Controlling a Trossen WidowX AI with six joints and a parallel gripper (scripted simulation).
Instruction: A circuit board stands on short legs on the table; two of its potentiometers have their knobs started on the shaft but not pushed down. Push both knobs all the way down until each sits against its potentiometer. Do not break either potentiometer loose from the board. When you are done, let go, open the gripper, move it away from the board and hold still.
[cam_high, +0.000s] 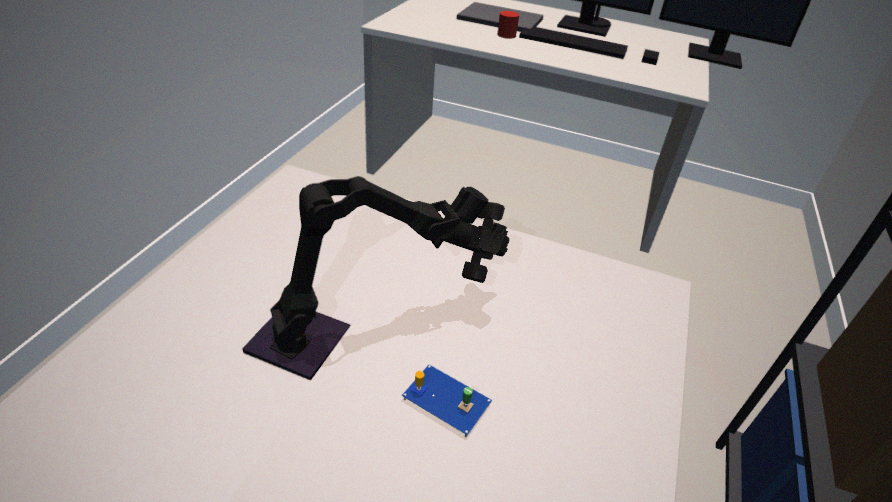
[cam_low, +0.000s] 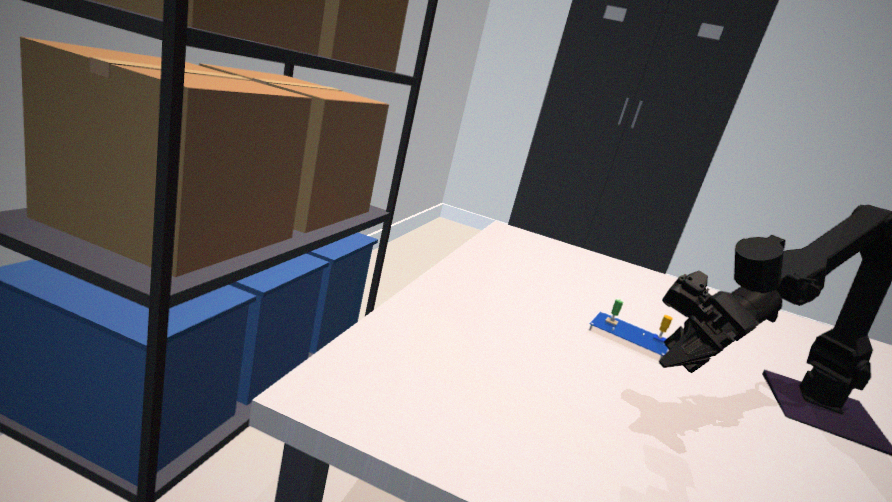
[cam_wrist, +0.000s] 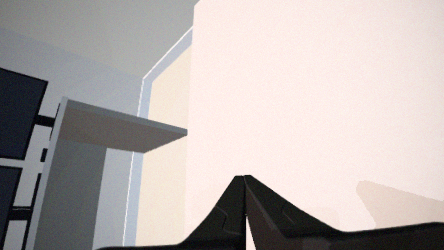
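Observation:
The blue circuit board (cam_high: 444, 392) (cam_low: 631, 335) stands on short legs on the table. The orange knob (cam_high: 419, 378) (cam_low: 666, 323) is upright over a blue potentiometer at one end, with a short stretch of shaft showing below it. The green knob (cam_high: 467, 395) (cam_low: 617, 308) is upright over a tan square potentiometer (cam_high: 465, 407) (cam_low: 611, 320) at the other end, also with shaft showing. My gripper (cam_high: 504, 243) (cam_wrist: 242, 182) is shut with nothing between its fingertips. It hangs in the air, well away from the board, and hides a board corner in the exterior view. The wrist view does not show the board.
The arm's dark base plate (cam_high: 330, 334) (cam_low: 786, 396) is on the table near the board's orange-knob end. Beyond the table are a desk (cam_high: 549, 68) with monitors and a red cup (cam_high: 508, 24), and a shelf rack with cardboard boxes (cam_low: 243, 168) and blue bins (cam_low: 199, 374).

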